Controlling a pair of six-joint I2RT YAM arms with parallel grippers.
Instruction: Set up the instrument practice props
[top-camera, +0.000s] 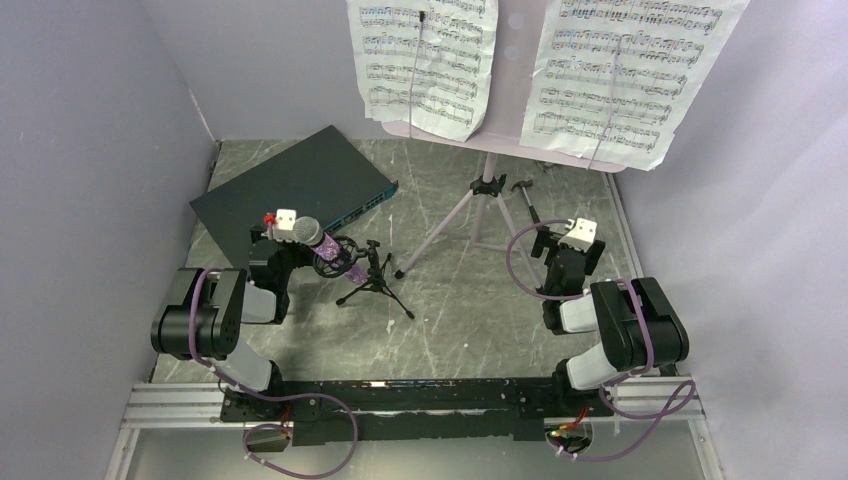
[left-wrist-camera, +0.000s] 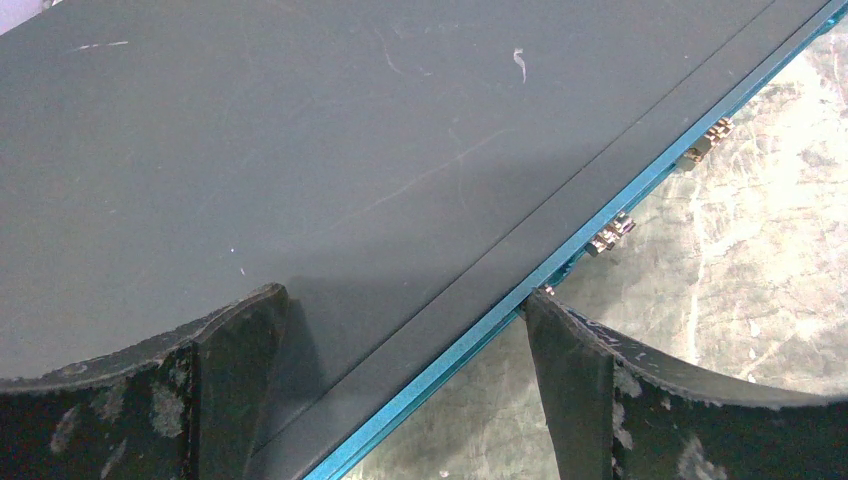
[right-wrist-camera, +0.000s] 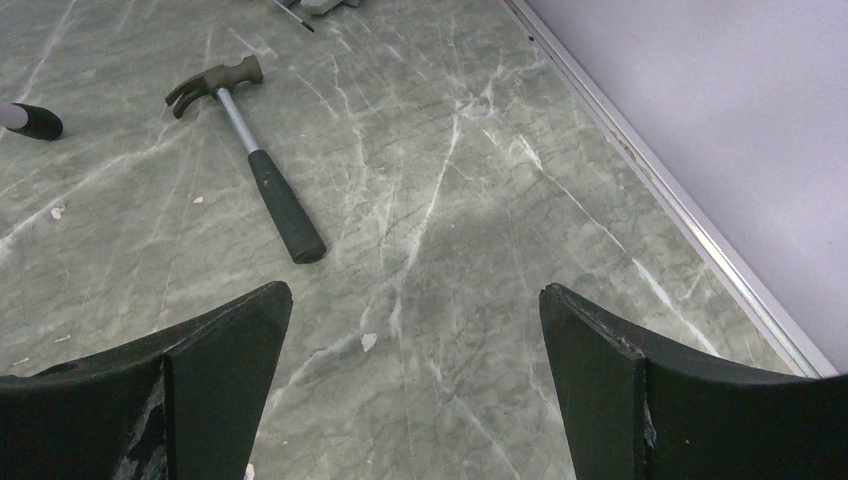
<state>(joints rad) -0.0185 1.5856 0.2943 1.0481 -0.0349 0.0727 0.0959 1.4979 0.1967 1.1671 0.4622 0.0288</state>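
The lilac music-stand plate (top-camera: 505, 110) stands on its tripod pole (top-camera: 487, 195) at the back, with two white sheet-music pages (top-camera: 425, 60) resting on it. A purple glitter microphone (top-camera: 325, 250) with a silver mesh head lies tilted in the clip of the small black tripod mic stand (top-camera: 375, 280). My left gripper (top-camera: 268, 238) (left-wrist-camera: 405, 300) is just left of the microphone, open and holding nothing, over the edge of a dark flat box. My right gripper (top-camera: 560, 245) (right-wrist-camera: 415, 290) is open over bare table, right of the pole.
A dark slate box with a teal edge (top-camera: 290, 185) (left-wrist-camera: 300, 150) lies at the back left. A hammer (top-camera: 528, 200) (right-wrist-camera: 260, 170) lies between the tripod legs and my right gripper. One tripod foot (right-wrist-camera: 30, 120) shows at left. Lilac walls close in the table.
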